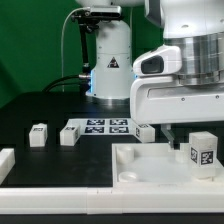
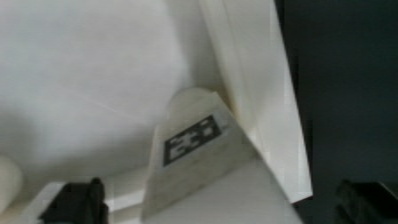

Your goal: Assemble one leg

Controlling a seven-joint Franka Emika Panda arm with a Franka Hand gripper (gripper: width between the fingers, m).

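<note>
White plastic leg, one item, sits directly under the gripper, between its two dark fingertips. The jaws are spread wide and neither pad touches it, so nothing is gripped. From across the room the leg stands upright just below the gripper, resting on the large white square part, seated in a corner socket. Next out from the tool is a second leg, just beside the gripper on the dark table. Past that comes the marker board, then a third leg and a fourth leg, both well apart from the tool toward the exterior view's left. Farthest off is the arm's base. Progress, by my judgement: partway. The grasp is not closed and no leg appears fixed, so gripping and fastening are left to do. Writing: none readable. Labels: black-and-white square marker tags on the legs and the board; a dark triangular warning sign on the base, any lettering too small to read.
</note>
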